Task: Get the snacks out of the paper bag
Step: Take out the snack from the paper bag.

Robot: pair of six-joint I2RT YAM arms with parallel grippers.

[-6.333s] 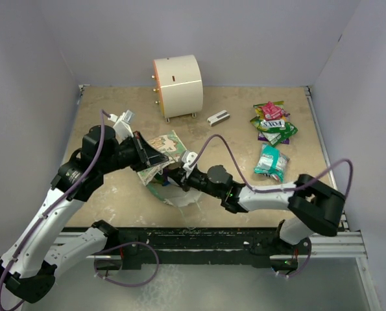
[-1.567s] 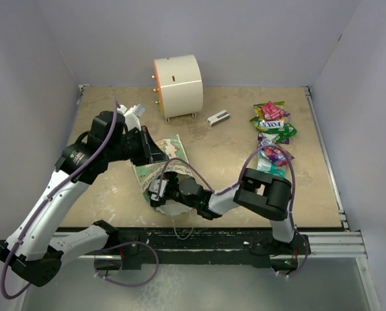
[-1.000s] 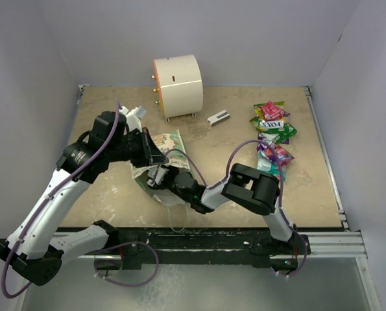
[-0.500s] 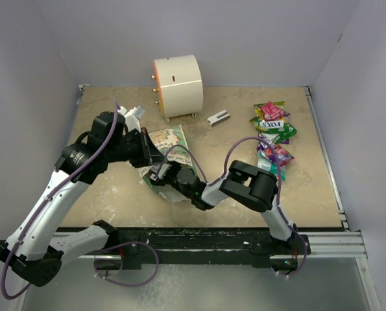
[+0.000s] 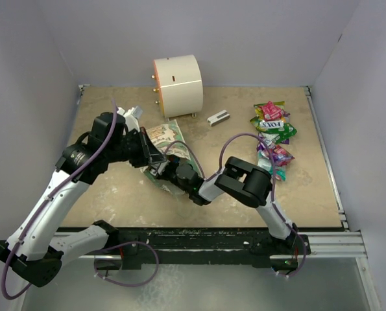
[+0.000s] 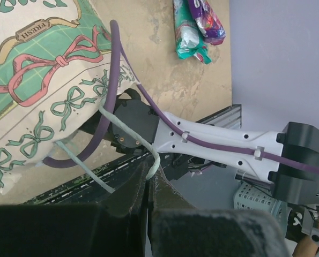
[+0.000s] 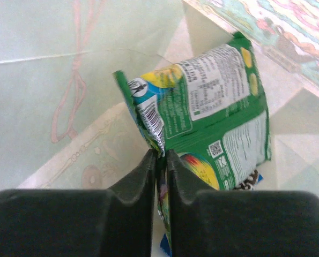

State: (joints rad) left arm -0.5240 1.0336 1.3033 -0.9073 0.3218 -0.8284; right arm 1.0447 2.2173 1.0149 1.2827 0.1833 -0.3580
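Nearest you, inside the paper bag, your right gripper is clamped on the edge of a green packet. Your left gripper pinches the bag's white handle. A purple cable crosses the bag's printed side. Beyond, loose snacks lie to the right, with a grey block and a white cylinder farthest. Since half a second ago, the bag has shifted toward the cylinder.
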